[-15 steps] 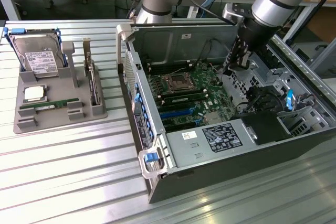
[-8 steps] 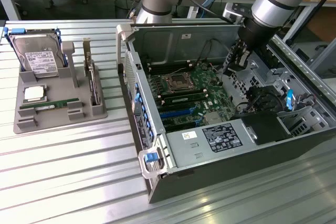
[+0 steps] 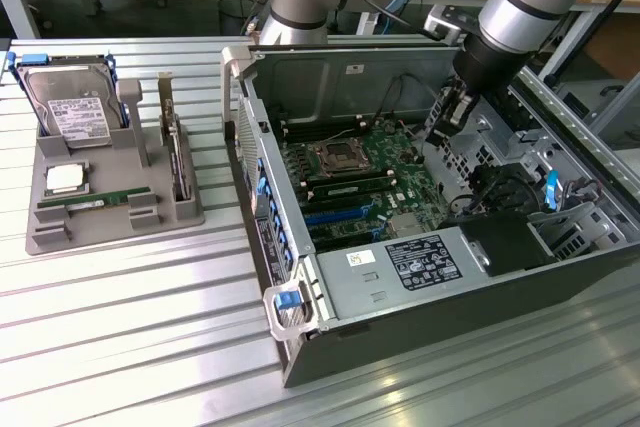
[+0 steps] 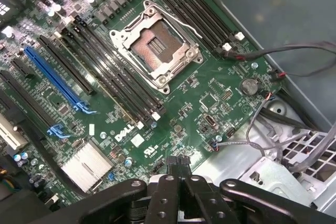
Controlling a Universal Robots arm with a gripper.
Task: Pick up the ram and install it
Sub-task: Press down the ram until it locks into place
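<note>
The ram point(image 3: 95, 202), a thin green stick, lies flat in the front slot of the grey holder tray point(image 3: 110, 232) at the exterior view's left, outside the computer case. My gripper point(image 3: 438, 132) hangs inside the open case over the far right part of the green motherboard point(image 3: 370, 172), well away from the ram. In the wrist view its black fingers point(image 4: 172, 165) are pressed together with nothing between them, above the board's edge near the long black memory slots point(image 4: 118, 77) and the open processor socket point(image 4: 156, 45).
The tray also carries a hard drive point(image 3: 70, 107), a square silver processor chip point(image 3: 65, 179) and an upright card with a metal bracket point(image 3: 172, 152). Case walls point(image 3: 250, 97), loose cables point(image 4: 294, 51) and a drive cage point(image 3: 520, 237) surround the gripper. Everything stands on a ribbed metal table point(image 3: 130, 327).
</note>
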